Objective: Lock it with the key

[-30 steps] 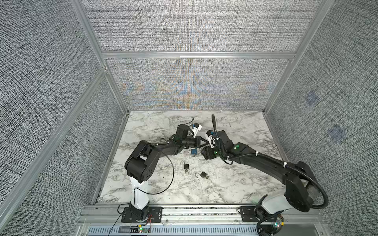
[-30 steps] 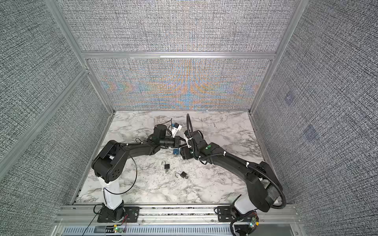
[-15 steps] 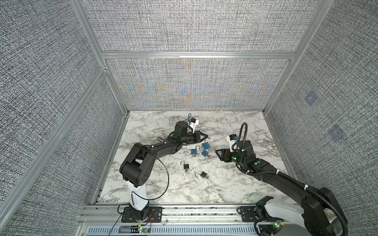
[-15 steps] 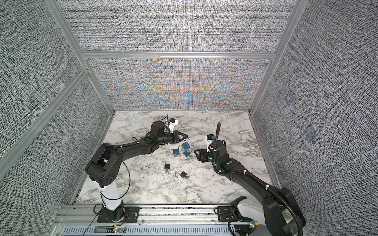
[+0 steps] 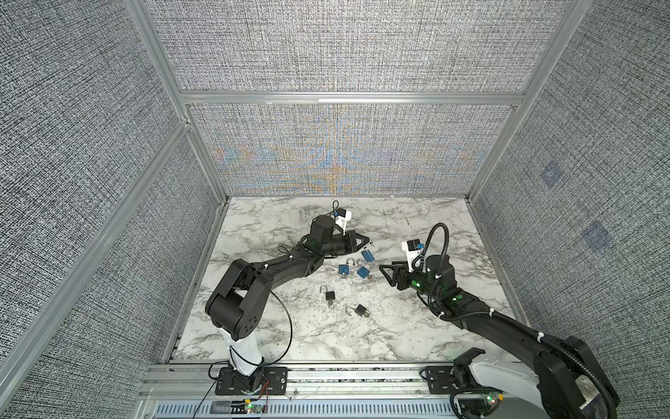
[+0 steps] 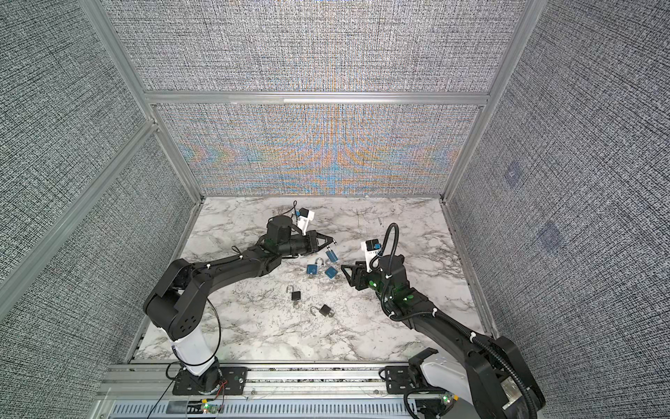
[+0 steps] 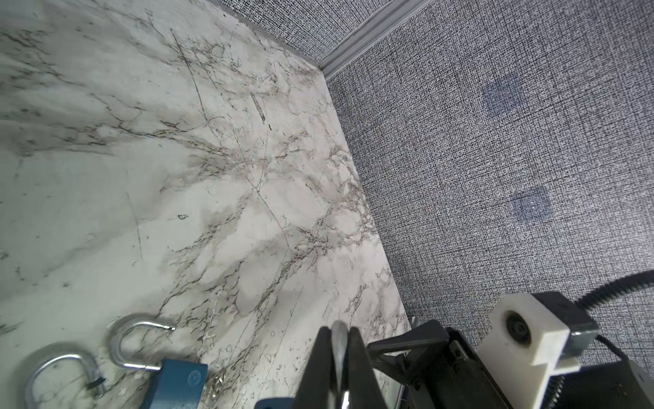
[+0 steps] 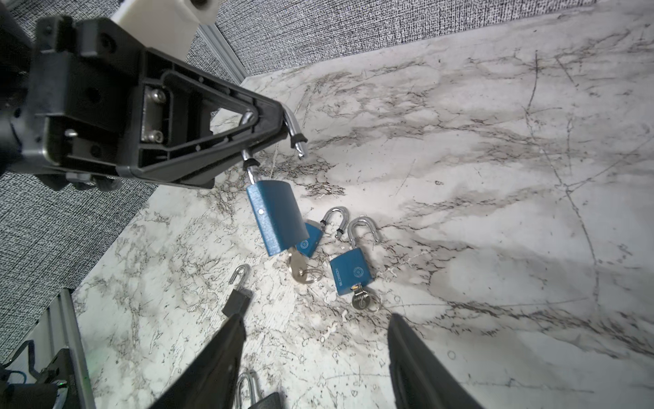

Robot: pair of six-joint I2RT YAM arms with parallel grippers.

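Seemingly only right wrist shows padlock [image 8: 276,216] with key [image 8: 299,273].

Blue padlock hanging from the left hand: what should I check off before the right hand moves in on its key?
1. Left hand shut on the silver shackle of the blue metal padlock: ok.
2. Shackle's free end out of the body: ok.
3. Silver key seated in the padlock's keyhole: ok.
4. Right hand open and empty: ok.
5. Hanging key clear of the marble-patterned table: ok.
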